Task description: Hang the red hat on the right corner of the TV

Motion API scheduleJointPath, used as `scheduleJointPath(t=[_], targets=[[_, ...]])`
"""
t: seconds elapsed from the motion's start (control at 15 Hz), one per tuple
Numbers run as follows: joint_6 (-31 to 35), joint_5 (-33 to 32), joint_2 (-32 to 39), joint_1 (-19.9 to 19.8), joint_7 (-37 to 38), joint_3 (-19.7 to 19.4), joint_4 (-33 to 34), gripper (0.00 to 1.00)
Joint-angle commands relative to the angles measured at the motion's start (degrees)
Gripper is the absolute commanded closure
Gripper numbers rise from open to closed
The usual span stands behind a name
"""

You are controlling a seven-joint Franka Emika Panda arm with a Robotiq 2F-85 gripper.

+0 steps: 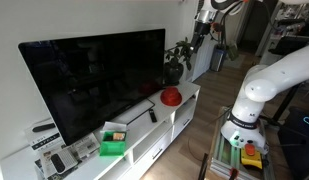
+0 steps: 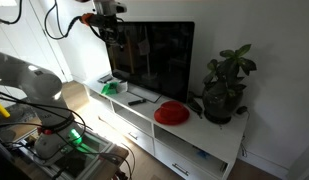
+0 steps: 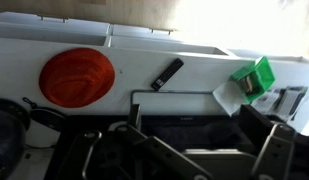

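Gripper fills bottom of wrist view, fingers spread wide, nothing between them. In an exterior view gripper hangs high, up by upper corner of TV. Red hat lies well below gripper, dome up on white cabinet, clear of tool. Black remote also lies below gripper, between hat and green box. Potted plant stands past hat, at cabinet end farthest from gripper. TV screen dark.
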Motion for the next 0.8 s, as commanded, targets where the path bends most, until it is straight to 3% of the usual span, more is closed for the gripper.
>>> scheduleJointPath(t=[0.0, 0.33, 0.67, 0.73], targets=[[13.01, 3.08, 12.74, -2.33, 0.1, -5.8, 1.51, 0.0], [22.06, 10.34, 28.79, -1.57, -2.85, -9.16, 4.53, 0.0], [19.47, 19.46, 42.72, -4.17, -9.61, -9.24, 9.52, 0.0], [21.93, 15.42, 37.06, -5.57, -5.47, -6.5, 5.51, 0.0]])
